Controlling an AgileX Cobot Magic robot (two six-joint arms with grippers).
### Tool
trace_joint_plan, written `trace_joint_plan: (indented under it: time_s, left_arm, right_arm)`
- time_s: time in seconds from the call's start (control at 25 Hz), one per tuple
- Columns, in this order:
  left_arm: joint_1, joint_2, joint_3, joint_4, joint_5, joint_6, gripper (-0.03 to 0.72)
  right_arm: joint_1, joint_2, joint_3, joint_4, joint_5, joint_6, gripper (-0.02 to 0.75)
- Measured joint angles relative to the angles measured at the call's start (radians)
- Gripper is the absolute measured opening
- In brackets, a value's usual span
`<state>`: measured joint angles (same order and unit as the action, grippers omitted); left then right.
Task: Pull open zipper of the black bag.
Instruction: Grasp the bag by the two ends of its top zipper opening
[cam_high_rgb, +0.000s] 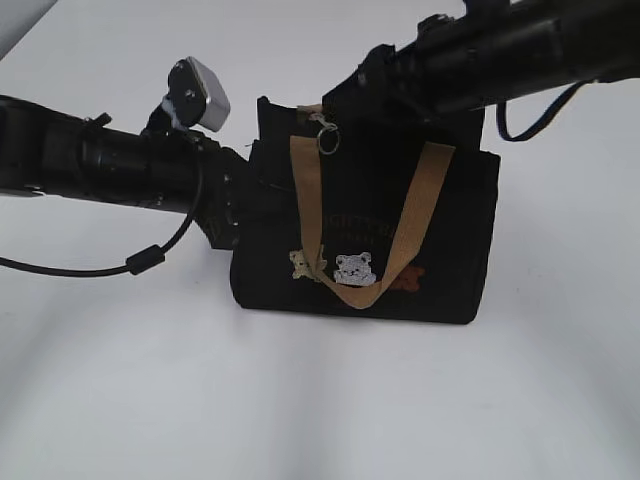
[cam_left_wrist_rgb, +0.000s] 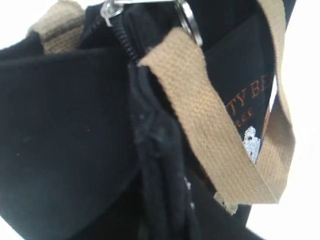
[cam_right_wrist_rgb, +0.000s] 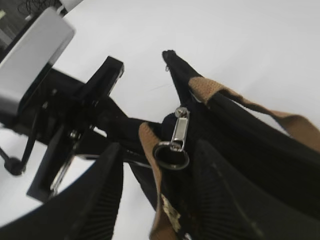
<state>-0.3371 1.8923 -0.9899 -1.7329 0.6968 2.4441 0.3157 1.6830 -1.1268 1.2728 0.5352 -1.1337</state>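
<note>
Jaws first: on our right gripper (cam_right_wrist_rgb: 150, 200) the two ribbed black fingers (cam_right_wrist_rgb: 100, 195) stand roughly half open with nothing pinched between them, and the metal zipper (cam_right_wrist_rgb: 179, 132) pull with its silver ring hangs right in the gap, just above the fingertips and not touching either finger as far as we can see. Our left gripper (cam_high_rgb: 238, 200) is pressed against the left end of the black bag (cam_high_rgb: 440, 250); its jaws are narrowed almost fully, and from the exterior view they seem clamped on the fabric at the bag's upper left corner, though our left wrist view is filled with dark cloth and shows no fingers plainly. That view does show the zipper teeth running down from the pull at the top edge, with a tan handle (cam_left_wrist_rgb: 200, 110) lying across the bag's front beside it. In the exterior view the bag stands upright on the white table (cam_high_rgb: 320, 400), the pull and ring sit at the top edge near the left end, just under our right arm, and the front handle hangs down over the bear patches (cam_high_rgb: 352, 268).
</note>
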Motion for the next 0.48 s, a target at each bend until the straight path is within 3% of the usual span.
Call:
trace_joint_plan:
  time_s: [0.2,0.48]
  left_arm:
    - [0.000,0.000,0.000,0.000,0.001,0.000,0.068]
    - [0.000,0.001,0.000,0.000,0.000,0.000,0.068]
  right_arm:
    - [0.004,0.093,-0.114,-0.074,0.049,0.266,0.362]
    - [0.005,0.111,-0.140,-0.181,0.070,0.435,0.362]
